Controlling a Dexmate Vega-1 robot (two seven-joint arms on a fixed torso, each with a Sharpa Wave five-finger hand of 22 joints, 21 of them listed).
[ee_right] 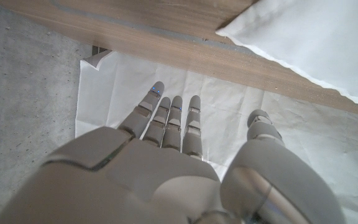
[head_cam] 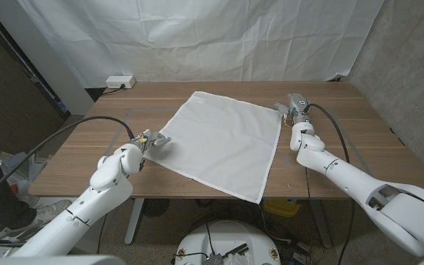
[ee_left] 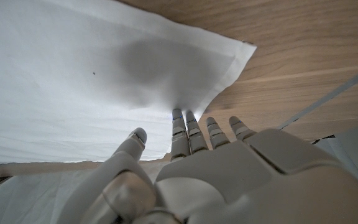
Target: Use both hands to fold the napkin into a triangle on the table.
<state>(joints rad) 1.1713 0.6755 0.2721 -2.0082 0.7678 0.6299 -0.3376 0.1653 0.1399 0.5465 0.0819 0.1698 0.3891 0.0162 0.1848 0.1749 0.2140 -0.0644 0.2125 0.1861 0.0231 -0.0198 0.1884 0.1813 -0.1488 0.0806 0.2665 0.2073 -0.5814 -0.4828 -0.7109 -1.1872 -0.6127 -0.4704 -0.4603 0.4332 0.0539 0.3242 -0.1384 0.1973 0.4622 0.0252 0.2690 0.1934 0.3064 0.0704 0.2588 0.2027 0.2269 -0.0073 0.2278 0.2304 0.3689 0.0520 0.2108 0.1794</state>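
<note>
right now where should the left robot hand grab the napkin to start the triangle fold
At the corner nearest the left robot hand, coming in from the table's left side. The napkin lies flat and spread as a diamond, so that corner points at the hand with bare table around it. Its thin free edge can probably be pinched and carried across to the opposite corner near the right robot hand.

the napkin is a plain white square of cloth, spread open and unfolded on the wooden table. it lies turned like a diamond, one corner pointing to the far edge, one to the near edge. the near corner reaches the table's front edge and seems to hang slightly over it. the cloth lies mostly flat with faint creases, and a thin hem runs along its borders.
</note>
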